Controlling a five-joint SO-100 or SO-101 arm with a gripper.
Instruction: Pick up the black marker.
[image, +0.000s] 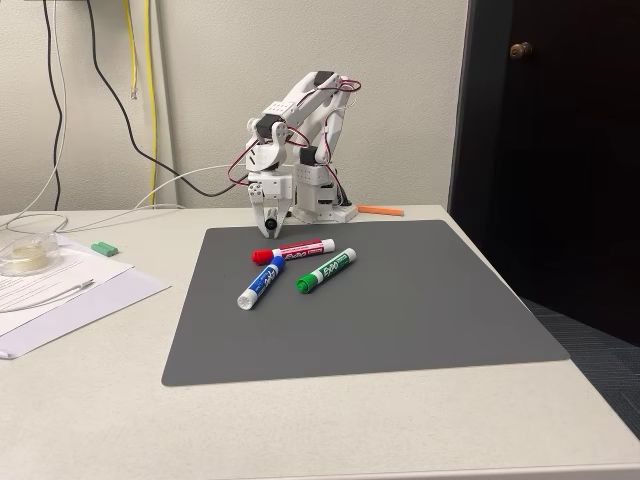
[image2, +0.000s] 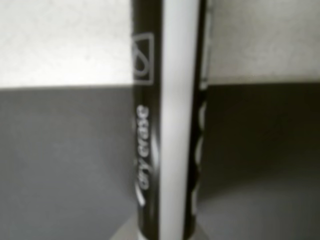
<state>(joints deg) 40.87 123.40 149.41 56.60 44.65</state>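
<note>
The gripper (image: 271, 222) hangs nose-down at the back edge of the grey mat (image: 400, 310) in the fixed view, just in front of the white arm's base (image: 322, 205). A small dark round end shows at its tip, the butt of the black marker (image: 271, 226), which points toward the camera; the fingers look closed around it, held just above the mat.

The wrist view brings that marker (image2: 172, 120) close: a blurred barrel runs top to bottom through the middle of the picture, a bright white stripe flanked by dark bands, with "dry erase" lettering and a small square symbol on the left band. Behind it lie pale table at the top and dark mat below. The fingers themselves cannot be made out there.

The fixed view alone shows the rest. Three markers lie on the mat in front of the gripper: a red-capped marker (image: 292, 250) nearest it, a blue-capped marker (image: 260, 282) touching the red cap, and a green-capped marker (image: 325, 271) just to the right. An orange pen (image: 380, 210) lies behind the mat, and papers (image: 60, 290) sit at the left.
</note>
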